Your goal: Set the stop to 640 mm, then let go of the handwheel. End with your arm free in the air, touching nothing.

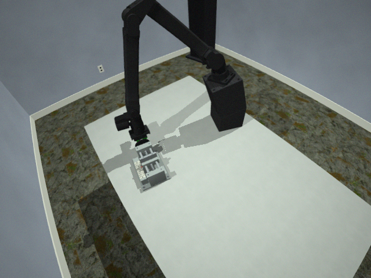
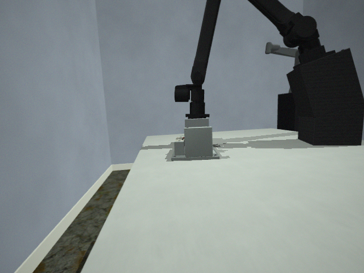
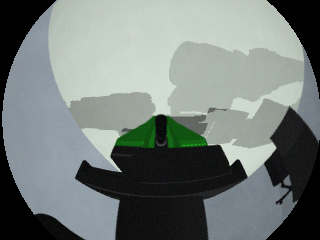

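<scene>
A small grey stop fixture [image 1: 151,168] sits on the white table top, near its left side; it also shows in the exterior view [image 2: 196,141]. A white scale strip with marks [image 1: 138,170] runs along its left side. Its readings are too small to read. My gripper [image 1: 139,140] stands straight down at the fixture's far end and is shut on the handwheel. In the wrist view the dark handwheel [image 3: 160,136] shows between the green fingers. In the exterior view the gripper [image 2: 197,115] stands behind the fixture.
The arm's black base block [image 1: 228,98] stands at the far side of the table [image 1: 227,191]. The table's left edge [image 2: 117,202] drops to a mottled floor close to the fixture.
</scene>
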Controlling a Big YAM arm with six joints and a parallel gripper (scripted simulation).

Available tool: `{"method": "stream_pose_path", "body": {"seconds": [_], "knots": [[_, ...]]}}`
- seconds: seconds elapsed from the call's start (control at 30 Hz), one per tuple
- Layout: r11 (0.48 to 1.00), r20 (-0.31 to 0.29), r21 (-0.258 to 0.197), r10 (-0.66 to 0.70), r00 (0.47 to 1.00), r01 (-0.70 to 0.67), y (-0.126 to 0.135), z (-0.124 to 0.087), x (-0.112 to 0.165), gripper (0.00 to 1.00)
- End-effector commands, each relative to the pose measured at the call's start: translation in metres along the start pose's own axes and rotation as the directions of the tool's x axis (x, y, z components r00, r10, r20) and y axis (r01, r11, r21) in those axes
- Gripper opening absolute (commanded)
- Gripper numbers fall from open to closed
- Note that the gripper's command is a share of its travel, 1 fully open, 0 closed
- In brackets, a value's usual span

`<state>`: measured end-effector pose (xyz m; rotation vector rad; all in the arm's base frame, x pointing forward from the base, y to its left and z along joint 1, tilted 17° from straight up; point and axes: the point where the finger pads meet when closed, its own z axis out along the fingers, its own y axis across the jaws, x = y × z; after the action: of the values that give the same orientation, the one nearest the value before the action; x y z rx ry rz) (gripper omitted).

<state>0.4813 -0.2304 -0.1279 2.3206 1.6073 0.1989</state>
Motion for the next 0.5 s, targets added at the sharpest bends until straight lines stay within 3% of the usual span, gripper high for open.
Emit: {"method": "stream_pose_path", "body": {"seconds": [0.0, 0.17, 0.23, 0.33, 0.4, 0.43, 0.47], "knots": [[0.997, 0.002, 0.075, 0.006, 1.0, -0.006, -0.038, 0.011, -0.006, 0.06], [0.997, 0.002, 0.073, 0.005, 1.0, -0.005, -0.039, 0.008, -0.006, 0.06], [0.999, 0.006, 0.036, 0.007, 1.0, -0.007, -0.026, -0.01, -0.008, 0.06], [0.999, 0.006, 0.031, 0.008, 1.0, -0.008, -0.029, -0.016, -0.008, 0.06], [0.999, 0.006, 0.031, 0.008, 1.0, -0.008, -0.029, -0.016, -0.008, 0.06], [0.997, 0.002, 0.071, 0.007, 1.0, -0.007, -0.046, -0.002, -0.006, 0.06], [0.997, 0.002, 0.071, 0.007, 1.0, -0.007, -0.047, -0.003, -0.006, 0.06]]}}
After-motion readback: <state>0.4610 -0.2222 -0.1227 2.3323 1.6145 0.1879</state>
